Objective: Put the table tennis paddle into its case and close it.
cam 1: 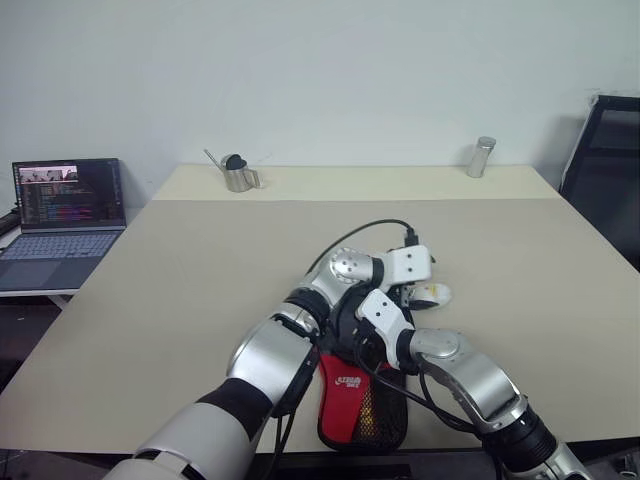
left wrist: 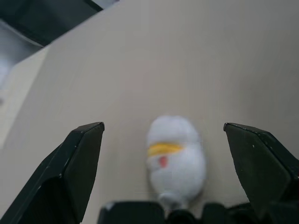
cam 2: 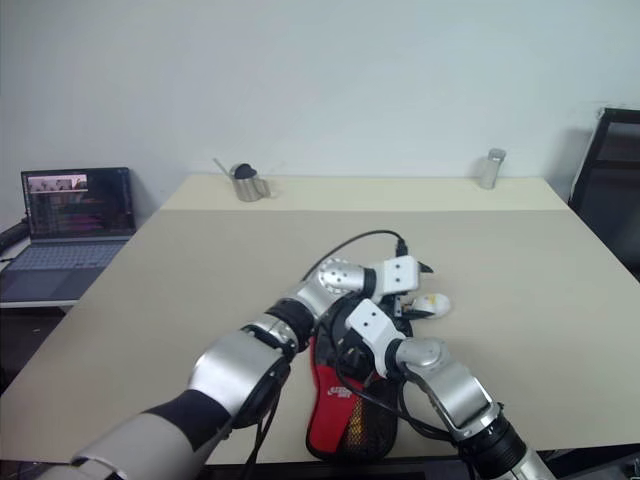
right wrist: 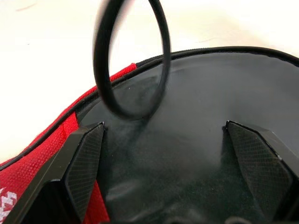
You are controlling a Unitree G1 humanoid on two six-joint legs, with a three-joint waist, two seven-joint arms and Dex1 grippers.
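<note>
Beige table (cam 1: 200,270) against a pale wall. Left gripper (left wrist: 163,154) spread wide, empty, over one small white object (left wrist: 175,158). Right gripper (right wrist: 163,163) spread too, hovering on the case (cam 1: 355,400), probably steadying it for zipping. One case at the near edge; paddle not visible, likely inside.

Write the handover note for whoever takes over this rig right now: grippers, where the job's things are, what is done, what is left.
Left gripper: open, empty, over bare table with a small white toy lying between its fingers.
Right gripper: open, empty, fingers spread over the black face of the case.
Case: flat at the table's near edge under both arms, red panel and mesh pocket facing up.
Paddle: not visible; cannot tell whether it is inside.
Zip: state cannot be told, so check paddle and zip before finishing.
</note>
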